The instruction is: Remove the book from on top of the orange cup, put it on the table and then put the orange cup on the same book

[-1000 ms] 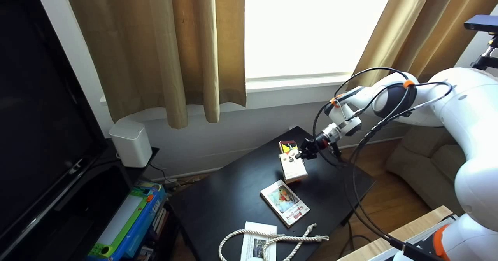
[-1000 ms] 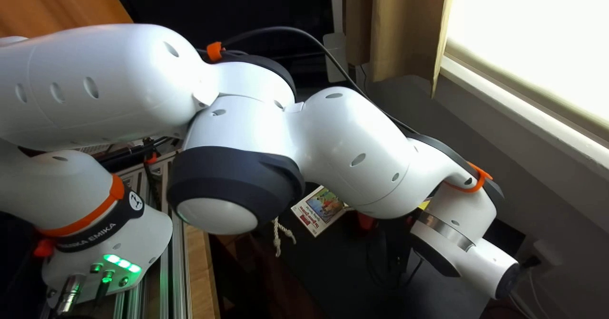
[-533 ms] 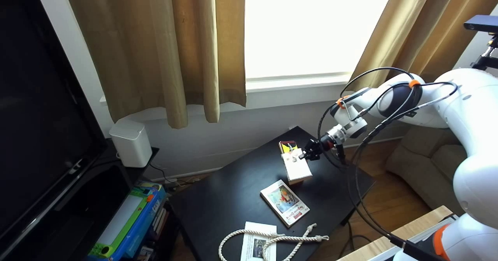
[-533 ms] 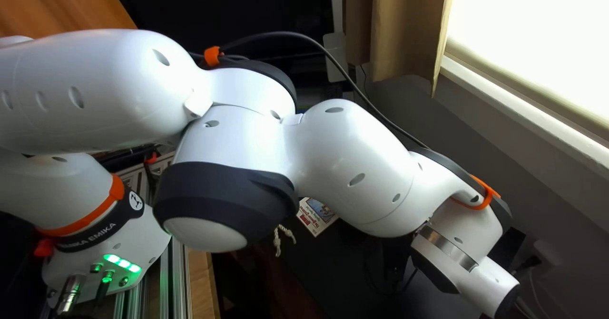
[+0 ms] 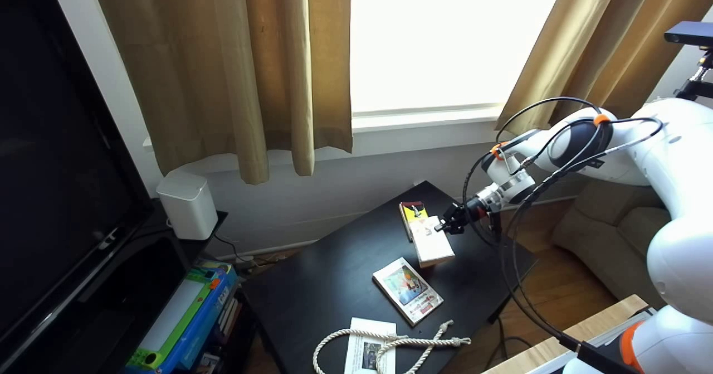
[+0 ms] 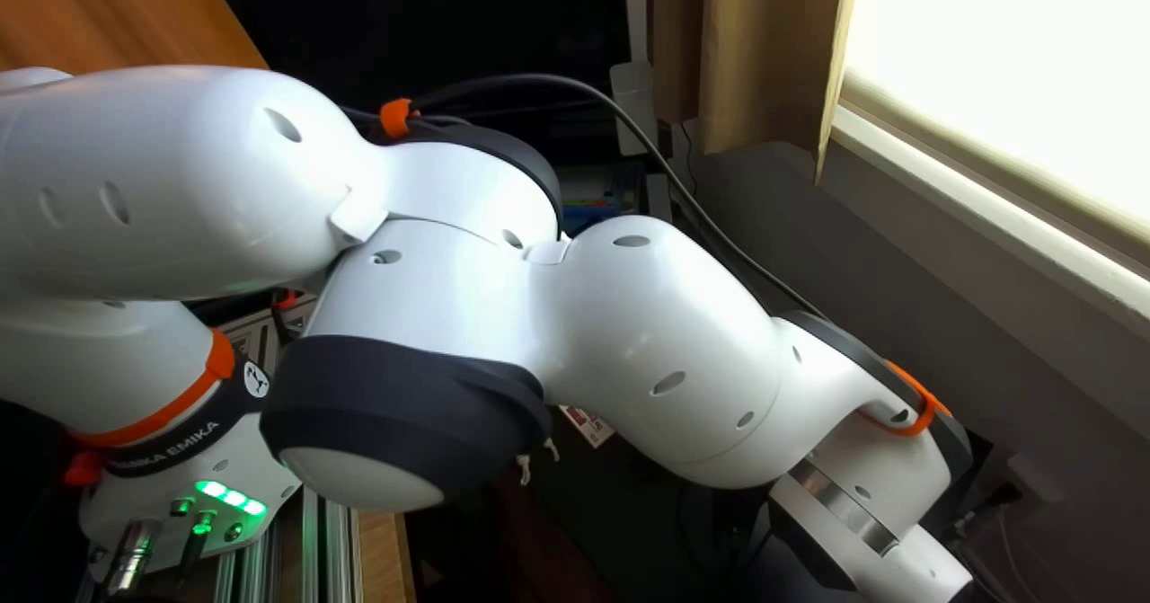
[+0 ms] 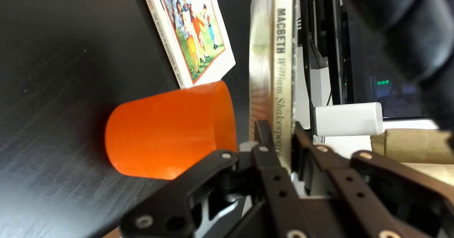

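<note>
Wrist view: the tool (image 7: 282, 138) grasps the book (image 7: 278, 67) by one end; the orange cup (image 7: 170, 131) stands upright on the desk (image 7: 53, 71), lower than the book and apart from it.

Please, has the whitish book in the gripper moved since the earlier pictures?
Yes. In an exterior view, the whitish book has shifted toward the right of the picture, judged against the illustrated book, which has not moved.

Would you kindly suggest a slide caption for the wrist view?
The gripper pinches the Macbeth book near one end, clear of the upright orange cup on the black table.
</note>
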Controlling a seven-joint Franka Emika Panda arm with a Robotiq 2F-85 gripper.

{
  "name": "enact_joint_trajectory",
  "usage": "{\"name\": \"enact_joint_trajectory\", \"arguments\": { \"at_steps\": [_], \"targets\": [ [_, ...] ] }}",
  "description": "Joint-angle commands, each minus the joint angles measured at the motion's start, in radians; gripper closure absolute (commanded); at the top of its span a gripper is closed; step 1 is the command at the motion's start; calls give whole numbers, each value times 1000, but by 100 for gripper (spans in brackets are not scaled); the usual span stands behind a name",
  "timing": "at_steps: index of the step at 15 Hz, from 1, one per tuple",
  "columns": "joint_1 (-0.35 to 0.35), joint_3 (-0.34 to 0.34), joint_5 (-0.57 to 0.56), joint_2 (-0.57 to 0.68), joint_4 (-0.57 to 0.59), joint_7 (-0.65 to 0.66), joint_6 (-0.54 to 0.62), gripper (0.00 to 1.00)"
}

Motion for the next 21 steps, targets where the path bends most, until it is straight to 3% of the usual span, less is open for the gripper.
{"name": "enact_joint_trajectory", "arguments": {
  "at_steps": [1,8,17,21],
  "targets": [
    [-19,6,6,0,-8,-20,-40,96],
    [-15,14,15,10,35,-28,-63,96],
    [63,28,1,-22,111,61,-42,96],
    [42,7,-6,-71,63,50,-60,96]
  ]
}}
